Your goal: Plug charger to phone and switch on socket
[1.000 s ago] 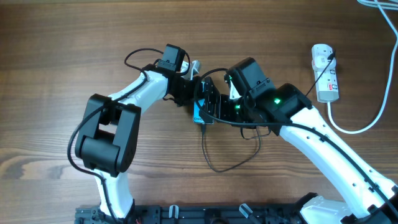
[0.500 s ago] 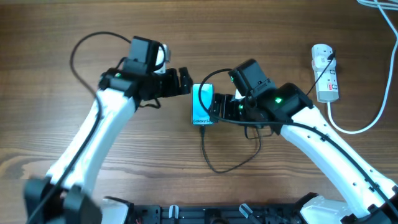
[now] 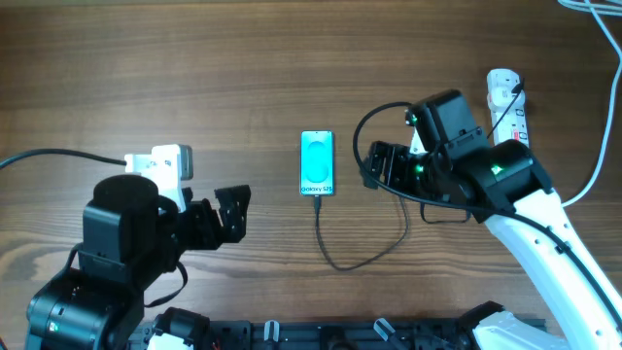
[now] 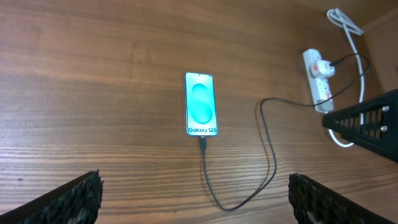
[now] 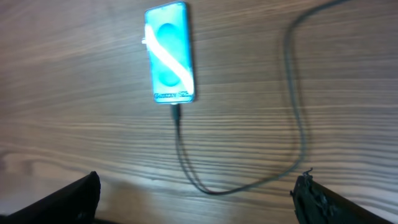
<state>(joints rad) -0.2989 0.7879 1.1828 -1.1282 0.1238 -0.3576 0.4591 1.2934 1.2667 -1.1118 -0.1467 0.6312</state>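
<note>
We are holding both pincers wide open, and neither is gripping anything. Our left pincer (image 3: 231,212) is hovering over the table (image 3: 146,78) at the near left, well apart from the phone (image 3: 318,162). Our right pincer (image 3: 374,167) is hanging near the phone's right side, with its fingers pointing toward it and not touching it. The phone is lying flat at the middle of the table, its cyan screen glowing and its text at the near end. The charger (image 3: 318,219) is sitting with its connector in that near end, looping toward us and then running back right toward the socket (image 3: 507,112). The socket is lying at the far right of the table with a white plug in it. We cannot tell how its switch is standing.
</note>
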